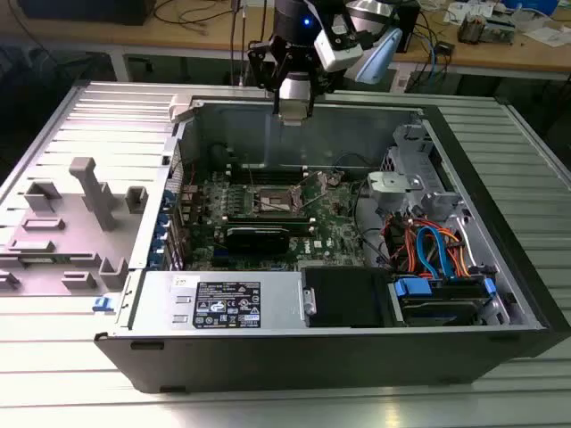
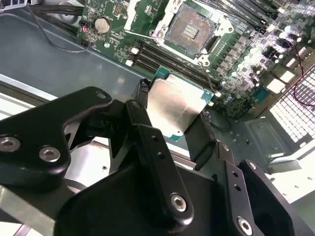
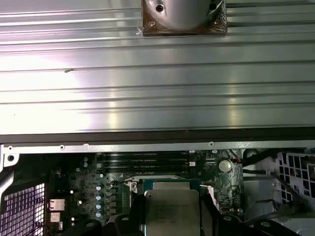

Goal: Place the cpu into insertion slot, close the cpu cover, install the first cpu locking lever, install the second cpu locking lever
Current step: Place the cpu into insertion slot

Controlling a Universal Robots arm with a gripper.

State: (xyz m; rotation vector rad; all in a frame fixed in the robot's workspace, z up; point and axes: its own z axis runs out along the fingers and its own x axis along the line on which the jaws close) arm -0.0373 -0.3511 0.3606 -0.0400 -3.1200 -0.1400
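- The tool [image 2: 174, 105] is clamped on the cpu [image 2: 178, 109]: two black fingers [image 2: 142, 105] press against opposite edges of the chip, and its dull silver top faces the camera.
- In the first wrist view the same grip shows, with the tool [image 3: 172, 216] around the cpu [image 3: 172, 210]. The chip's lower part is cut off by the picture's edge.
- From where I stand, the tool [image 1: 293, 105] hangs over the far wall of the open computer case [image 1: 268, 357]. The chip itself is too small to make out there.
- The cpu is held in the air, well apart from the insertion slot [image 2: 192, 30], which lies uncovered with its contact field showing.
- The tool's black linkage hides much of the case floor in the second wrist view.
- Long black memory slots [image 2: 162, 61] run between the chip and the slot, and a round coin battery [image 2: 102, 24] sits near the board's edge.
- In the case, a labelled power supply [image 1: 223, 303] lies at the near wall, and orange and blue cables [image 1: 428, 250] are bunched toward the exterior view's right.
- A grey plastic fixture [image 1: 89, 196] stands on the ribbed tabletop [image 1: 268, 406] at the exterior view's left.
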